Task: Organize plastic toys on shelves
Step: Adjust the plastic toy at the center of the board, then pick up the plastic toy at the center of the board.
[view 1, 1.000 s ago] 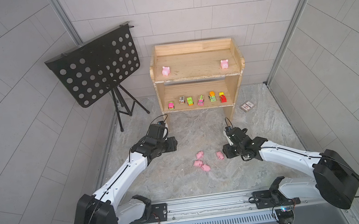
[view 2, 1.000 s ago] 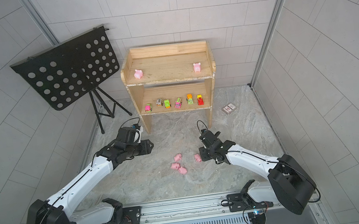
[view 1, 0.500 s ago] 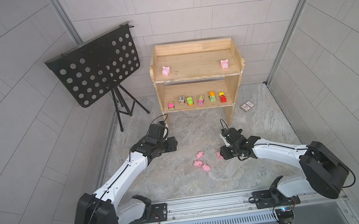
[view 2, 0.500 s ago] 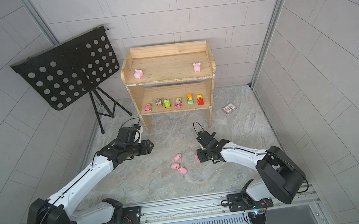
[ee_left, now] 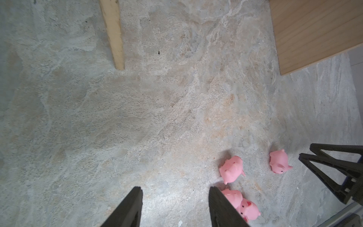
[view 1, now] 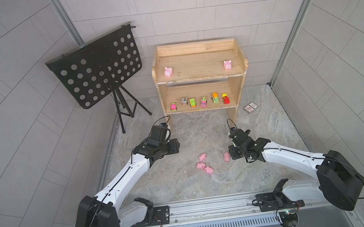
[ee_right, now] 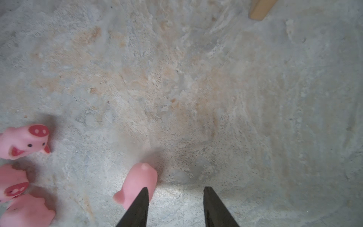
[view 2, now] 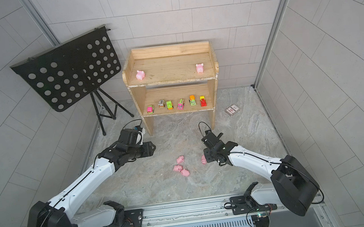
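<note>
Pig-gathering is the step in hand, by my judgement. In both top views two pigs (view 1: pixel 168 71) stand on the shelves' (view 1: pixel 200 78) top board and six vehicles (view 1: pixel 203 101) line the lower one. On the surface (view 1: pixel 185 188) lie three clustered pigs (view 1: pixel 203 165) and a lone pig (view 1: pixel 226 156), with the right claw (view 1: pixel 232 154) just beside it.

The right wrist view shows what those hide: jaws partly apart and empty, the pig outside them against one finger (ee_right: pixel 141 204). The next move probably needs a sideways shift before closing.

In the left wrist view the left claw (ee_left: pixel 174 200) is moderately wide and empty, near the cluster.
</note>
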You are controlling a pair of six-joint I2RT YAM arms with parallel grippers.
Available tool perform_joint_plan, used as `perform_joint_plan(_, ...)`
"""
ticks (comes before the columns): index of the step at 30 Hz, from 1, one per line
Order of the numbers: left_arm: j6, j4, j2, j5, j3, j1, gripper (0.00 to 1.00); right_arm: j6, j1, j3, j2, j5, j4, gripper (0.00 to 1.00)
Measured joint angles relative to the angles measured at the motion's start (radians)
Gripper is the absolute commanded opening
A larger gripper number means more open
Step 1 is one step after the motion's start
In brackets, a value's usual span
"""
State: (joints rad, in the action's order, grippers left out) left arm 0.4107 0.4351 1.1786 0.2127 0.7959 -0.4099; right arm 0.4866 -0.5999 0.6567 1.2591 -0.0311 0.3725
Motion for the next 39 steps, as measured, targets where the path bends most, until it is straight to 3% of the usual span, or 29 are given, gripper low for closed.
perform_joint_plan(9, 0.000, 0.003, 0.000, 0.000, 0.000, 0.000, 0.60, 0.033, 0.000, -0.001, 0.010, 0.113, -0.020, 0.42)
perform_joint_plan(26, 0.000, 0.003, 0.006, -0.007, 0.000, 0.000, 0.60, 0.146, -0.002, -0.055, 0.099, 0.167, -0.158, 0.34)
perform_joint_plan(34, 0.000, 0.003, 0.007, -0.008, 0.000, 0.000, 0.60, 0.164, -0.008, -0.069, 0.117, 0.181, -0.208, 0.00)
perform_joint_plan(39, 0.000, 0.004, 0.007, -0.009, 0.000, 0.000, 0.60, 0.166, -0.008, -0.073, 0.101, 0.181, -0.203, 0.00)
